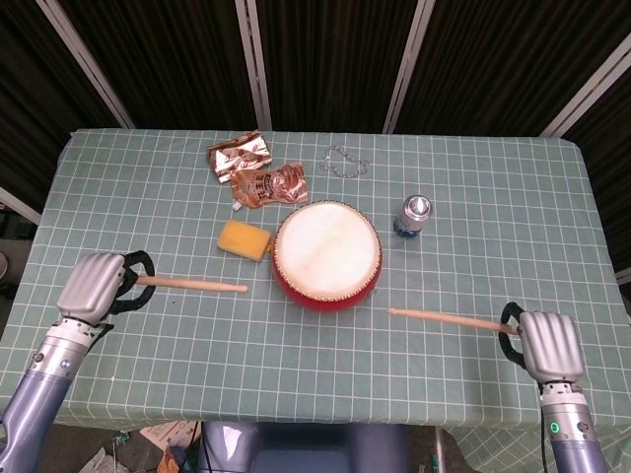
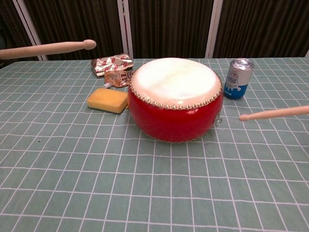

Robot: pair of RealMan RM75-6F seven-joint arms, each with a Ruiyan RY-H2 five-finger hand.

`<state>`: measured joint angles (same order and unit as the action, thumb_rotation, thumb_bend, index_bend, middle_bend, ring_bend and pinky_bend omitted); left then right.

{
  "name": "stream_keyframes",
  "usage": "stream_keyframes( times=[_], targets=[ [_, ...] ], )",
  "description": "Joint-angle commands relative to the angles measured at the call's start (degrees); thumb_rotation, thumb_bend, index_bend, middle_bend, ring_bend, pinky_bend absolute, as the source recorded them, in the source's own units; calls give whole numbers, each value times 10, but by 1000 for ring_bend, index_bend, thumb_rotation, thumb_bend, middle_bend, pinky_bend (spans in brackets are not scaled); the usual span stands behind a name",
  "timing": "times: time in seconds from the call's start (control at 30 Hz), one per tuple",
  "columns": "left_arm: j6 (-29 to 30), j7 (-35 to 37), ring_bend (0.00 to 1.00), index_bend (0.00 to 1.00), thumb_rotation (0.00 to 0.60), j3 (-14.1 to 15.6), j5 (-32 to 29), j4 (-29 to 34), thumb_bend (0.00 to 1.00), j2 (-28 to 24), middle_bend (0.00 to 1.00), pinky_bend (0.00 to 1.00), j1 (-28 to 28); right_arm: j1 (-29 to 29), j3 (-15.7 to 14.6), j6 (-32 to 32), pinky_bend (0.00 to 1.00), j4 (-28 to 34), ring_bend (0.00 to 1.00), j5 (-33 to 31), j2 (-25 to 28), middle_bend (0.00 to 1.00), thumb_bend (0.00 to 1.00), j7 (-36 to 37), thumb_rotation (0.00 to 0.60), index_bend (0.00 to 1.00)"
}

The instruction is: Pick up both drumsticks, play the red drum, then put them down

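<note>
Robot hands, left (image 1: 94, 286) and right (image 1: 548, 343), are each gripping a drumstick (image 1: 192, 285) (image 1: 449, 319) either side of the red drum (image 1: 327, 255) sitting mid-bench (image 1: 493, 177); good playing likely means bringing both tips inward over the white skin, striking lightly, keeping grips firm.

1. You get bright, even light from overhead; the tablecloth (image 1: 148, 177) shows only faint shadows.
2. Your backdrop stays nearly black.
3. Both views are sharp (the drum skin (image 2: 176, 79) looks slightly washed out).
4. The can top (image 1: 417, 206) glints.
</note>
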<state>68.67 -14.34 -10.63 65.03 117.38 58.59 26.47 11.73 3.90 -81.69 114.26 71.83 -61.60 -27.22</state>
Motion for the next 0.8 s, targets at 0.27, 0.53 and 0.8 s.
stream_keyframes(
  times=[0.27, 0.53, 0.8],
  targets=[
    [-29, -66, 1000, 757, 600, -52, -79, 12, 582, -25, 1000, 1000, 65, 29, 96, 20, 1000, 118, 1000, -73, 122, 1000, 707, 103, 600, 947],
    [-53, -89, 1000, 757, 600, -89, -169, -20, 582, -13, 1000, 1000, 124, 96, 146, 73, 1000, 136, 1000, -171, 140, 1000, 707, 85, 600, 947],
    [-84, -98, 1000, 757, 600, -95, -208, -82, 582, 11, 1000, 1000, 167, 169, 154, 98, 1000, 111, 1000, -236, 80, 1000, 707, 15, 600, 947]
  ],
)
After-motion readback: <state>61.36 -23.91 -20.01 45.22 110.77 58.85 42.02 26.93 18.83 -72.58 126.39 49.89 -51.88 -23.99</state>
